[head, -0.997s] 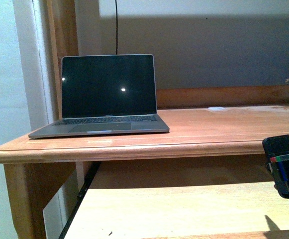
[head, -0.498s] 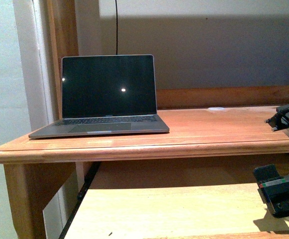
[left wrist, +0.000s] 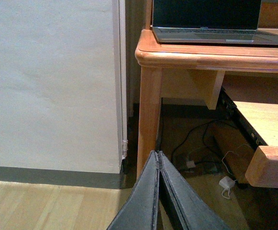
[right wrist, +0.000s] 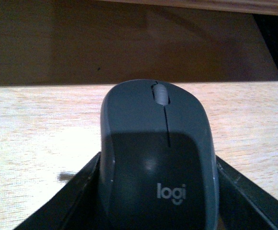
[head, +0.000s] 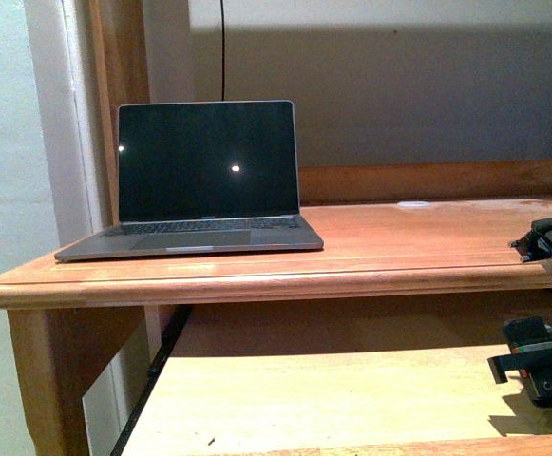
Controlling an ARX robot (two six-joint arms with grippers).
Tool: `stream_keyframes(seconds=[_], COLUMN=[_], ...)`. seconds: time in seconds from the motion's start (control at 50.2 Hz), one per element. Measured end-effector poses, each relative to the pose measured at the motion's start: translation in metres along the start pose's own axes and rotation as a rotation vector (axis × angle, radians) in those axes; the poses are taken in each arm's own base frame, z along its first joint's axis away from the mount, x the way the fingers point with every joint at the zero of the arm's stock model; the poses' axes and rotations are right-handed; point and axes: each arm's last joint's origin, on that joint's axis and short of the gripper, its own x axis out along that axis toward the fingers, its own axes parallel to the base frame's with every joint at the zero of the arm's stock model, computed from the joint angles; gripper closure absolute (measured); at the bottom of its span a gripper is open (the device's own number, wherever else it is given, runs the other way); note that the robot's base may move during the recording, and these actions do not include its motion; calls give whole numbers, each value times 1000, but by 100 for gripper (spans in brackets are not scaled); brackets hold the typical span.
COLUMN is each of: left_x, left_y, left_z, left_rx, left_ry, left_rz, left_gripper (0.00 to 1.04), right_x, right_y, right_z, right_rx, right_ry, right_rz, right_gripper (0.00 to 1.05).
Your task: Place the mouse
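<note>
The right gripper (head: 539,366) is hanging low at the far right, over the pale pull-out shelf (head: 352,399) under the wooden desk (head: 399,247). In the right wrist view its black fingers (right wrist: 79,191) are clamping the dark grey Logi mouse (right wrist: 160,158) from both sides, with the scroll wheel pointing away from the wrist and the light wood of the shelf showing beneath. I cannot tell whether the mouse is touching the shelf. An open laptop (head: 204,176) with a dark screen is sitting on the left part of the desk, well apart from the mouse.

The left gripper (left wrist: 158,160) is hanging down by the desk's left leg with its fingers pressed together and nothing between them. Cables (left wrist: 196,143) and a white adapter (left wrist: 226,183) are lying on the floor under the desk.
</note>
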Motion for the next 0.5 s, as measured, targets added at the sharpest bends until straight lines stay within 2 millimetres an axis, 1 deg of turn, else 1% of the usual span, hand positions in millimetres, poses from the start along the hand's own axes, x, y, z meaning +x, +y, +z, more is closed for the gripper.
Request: stream_keyframes(seconds=[0.04, 0.08, 0.14, 0.199, 0.279, 0.339, 0.379, 0.439, 0.498], left_x=[-1, -2, -7, -10, -11, -12, -12, -12, -12], left_y=[0, 0, 0, 0, 0, 0, 0, 0, 0], left_z=[0, 0, -4, -4, -3, -3, -3, -3, -3], left_rx=[0, 0, 0, 0, 0, 0, 0, 0, 0], left_ry=[0, 0, 33, 18, 6, 6, 5, 5, 5], left_rz=[0, 0, 0, 0, 0, 0, 0, 0, 0], left_gripper=[102, 102, 102, 102, 102, 102, 102, 102, 102], right_x=[-1, -4, -10, -16, -32, -51, -60, -70, -74], right_y=[-1, -3, -7, -10, -17, -24, -26, -25, -18], right_z=[-1, -1, -3, -3, 1, 10, 16, 31, 49], right_rx=[13, 22, 41, 56, 79, 107, 123, 140, 148], right_ry=[-1, -6, -7, -11, -27, -66, -84, -115, -148], right_rz=[9, 18, 36, 56, 78, 86, 90, 88, 88], right_gripper=[47, 49, 49, 49, 49, 49, 49, 49, 49])
